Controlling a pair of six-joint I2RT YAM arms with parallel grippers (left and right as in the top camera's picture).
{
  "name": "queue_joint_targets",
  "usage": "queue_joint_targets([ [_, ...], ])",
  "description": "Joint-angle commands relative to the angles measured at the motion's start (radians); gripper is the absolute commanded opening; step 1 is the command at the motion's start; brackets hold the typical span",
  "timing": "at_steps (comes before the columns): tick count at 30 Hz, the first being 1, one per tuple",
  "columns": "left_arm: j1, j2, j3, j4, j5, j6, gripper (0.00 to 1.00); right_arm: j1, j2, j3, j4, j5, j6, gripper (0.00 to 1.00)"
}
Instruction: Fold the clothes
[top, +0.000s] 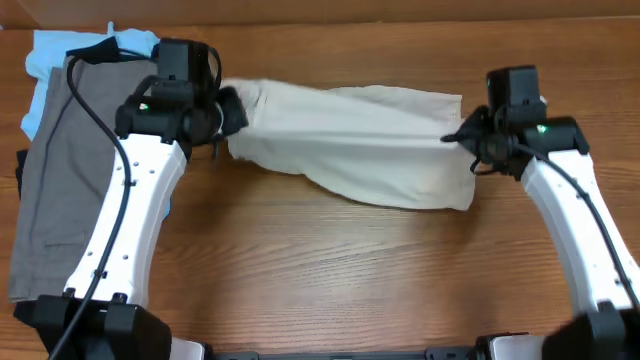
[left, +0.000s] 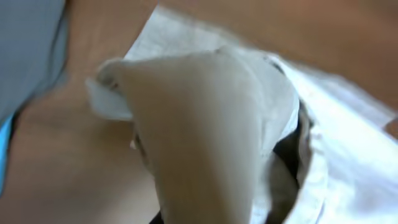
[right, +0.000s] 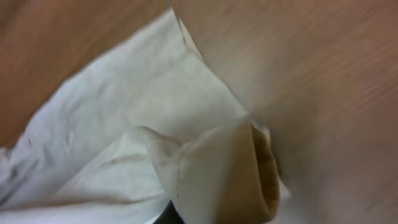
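Overhead, beige shorts (top: 350, 140) stretch between clamped jaws.

The left arm (top: 130, 220) and the right arm (top: 585, 235) are smooth white shells with black joints, black wrist housings and black bases. A thin black cable (top: 113, 137) runs along the left one. A small green light (top: 143, 105) glows on each wrist.

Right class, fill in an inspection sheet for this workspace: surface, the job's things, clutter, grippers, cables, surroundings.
surface: wooden table, brown grain.
job's things: beige shorts, crumpled, stretched across the far side.
clutter: grey-brown shorts lying over a light blue garment, far left.
grippers: left jaws shut on the shorts' left end; right jaws shut on the right end.
cables: black cable looping along the left arm.
surroundings: nothing seen.
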Motion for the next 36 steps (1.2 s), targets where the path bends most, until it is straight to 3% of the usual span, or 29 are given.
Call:
queue_joint_targets([
  [1,0.023,0.019,-0.006,0.123,-0.181,-0.02,0.04,-0.092,0.049,0.016,0.064,0.085,-0.078,0.04],
  [11,0.023,0.183,-0.006,0.444,-0.204,-0.047,0.04,-0.124,0.145,0.016,0.44,0.026,-0.206,0.04],
  [17,0.023,0.272,-0.006,0.617,-0.204,-0.089,0.04,-0.124,0.207,0.016,0.645,0.026,-0.21,0.04],
  [24,0.023,0.328,-0.006,0.708,-0.204,-0.088,0.06,-0.122,0.288,0.016,0.674,0.022,-0.206,0.04],
  [27,0.023,0.359,-0.006,0.715,-0.204,-0.088,0.14,-0.121,0.325,0.016,0.681,0.021,-0.206,0.04],
  [28,0.023,0.372,-0.006,0.718,-0.204,-0.088,0.26,-0.121,0.34,0.016,0.69,0.013,-0.207,0.04],
  [29,0.023,0.382,-0.006,0.729,-0.203,-0.088,0.45,-0.121,0.352,0.016,0.7,0.003,-0.207,0.04],
  [30,0.023,0.395,-0.006,0.745,-0.203,-0.088,0.64,-0.121,0.367,0.016,0.719,-0.01,-0.206,0.17],
  [31,0.023,0.408,-0.006,0.774,-0.203,-0.087,0.89,-0.121,0.39,0.016,0.755,-0.031,-0.207,0.54],
  [32,0.023,0.417,-0.006,0.805,-0.203,-0.085,1.0,-0.121,0.407,0.016,0.785,-0.047,-0.207,0.89],
  [33,0.023,0.42,-0.006,0.836,-0.203,-0.084,1.0,-0.121,0.423,0.016,0.819,-0.059,-0.207,1.0],
  [36,0.023,0.416,0.008,0.901,-0.185,-0.074,1.0,-0.119,0.435,0.016,0.873,-0.061,-0.207,1.0],
])
